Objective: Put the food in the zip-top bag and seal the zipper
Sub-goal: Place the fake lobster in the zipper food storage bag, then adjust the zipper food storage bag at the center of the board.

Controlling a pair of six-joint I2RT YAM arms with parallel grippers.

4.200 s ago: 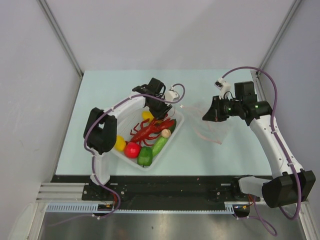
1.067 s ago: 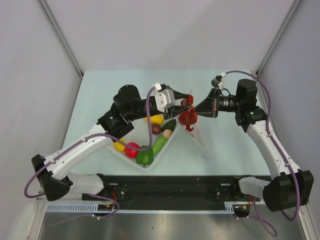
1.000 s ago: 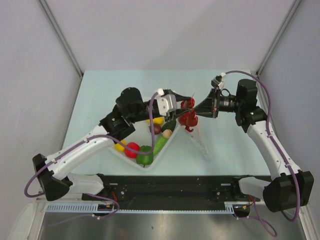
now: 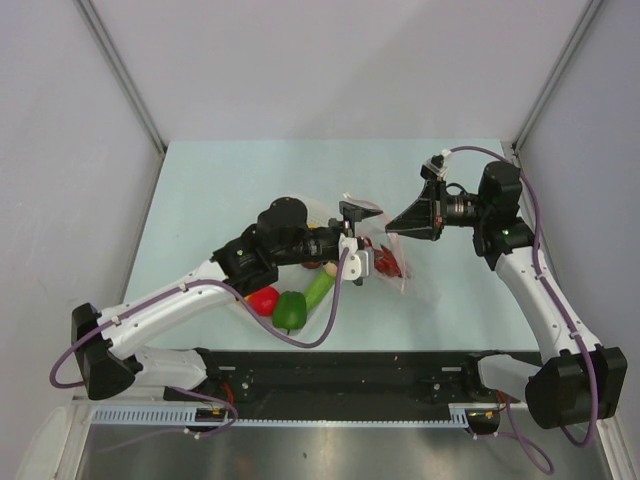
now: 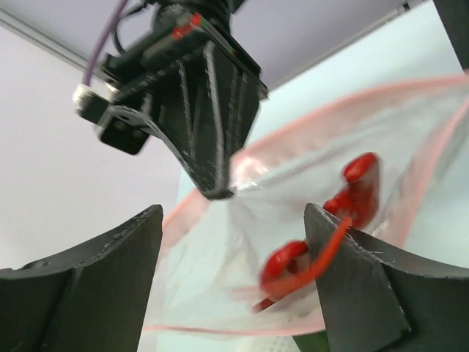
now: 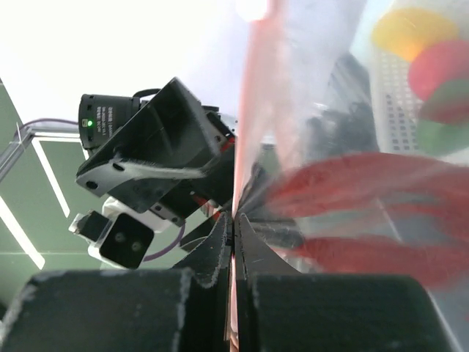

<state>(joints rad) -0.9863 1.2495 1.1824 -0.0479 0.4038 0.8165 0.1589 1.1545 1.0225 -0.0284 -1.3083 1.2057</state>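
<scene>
L tool [image 5: 233, 213] open, empty; R tool [image 6: 234, 216] pinches bag [image 5: 293, 172] edge, prob. at zipper [image 6: 253, 110]; lobster [image 5: 353, 196] inside.

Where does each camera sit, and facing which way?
Top external: above and behind, looking down on the table; left arm, right arm show.
Left wrist: on that arm, faces the zip-top bag and lobster through the open left gripper.
Right wrist: on that arm, looks along the bag edge pinched by the shut right gripper.
Shared: both wrist views show the bagged lobster.
</scene>
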